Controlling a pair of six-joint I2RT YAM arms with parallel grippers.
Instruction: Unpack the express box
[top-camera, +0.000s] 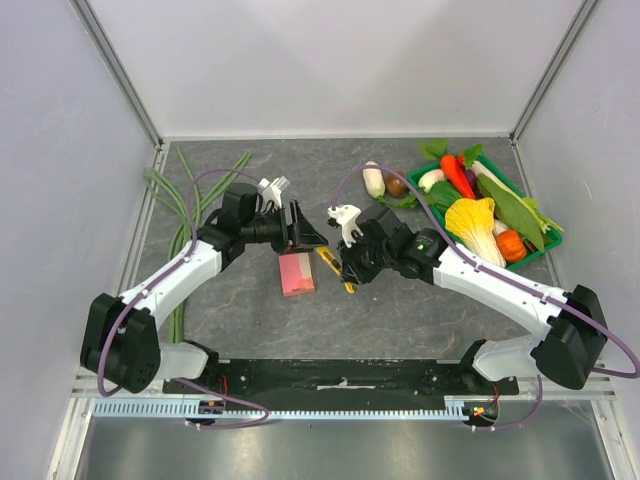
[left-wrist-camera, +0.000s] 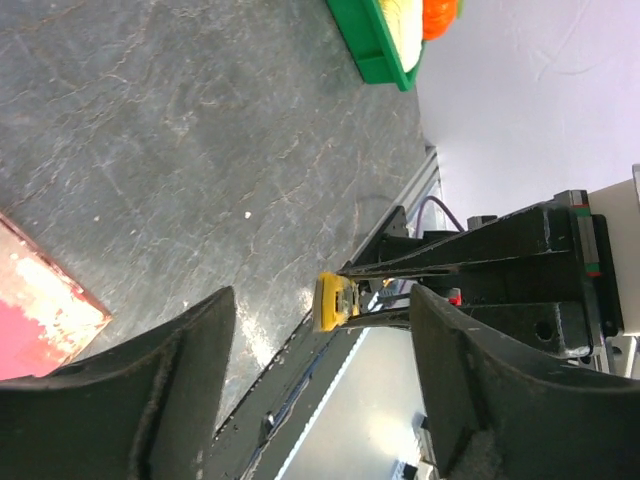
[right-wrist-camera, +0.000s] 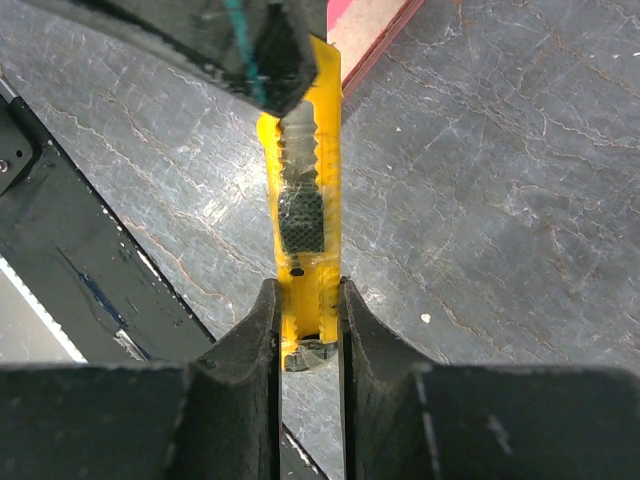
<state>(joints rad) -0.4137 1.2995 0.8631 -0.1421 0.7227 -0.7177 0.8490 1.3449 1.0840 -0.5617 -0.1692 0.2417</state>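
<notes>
- Right gripper is seen at the bottom of its wrist view, clamped on the rear end of a yellow utility knife.
- The pink-red express box is laid flat on the bench at the centre of the top view, just left of the knife.
- Left gripper is held just above the box in that view, jaws wide apart, the free end of the knife between them.
- A green vegetable tray is seen at the top of the left wrist view.
</notes>
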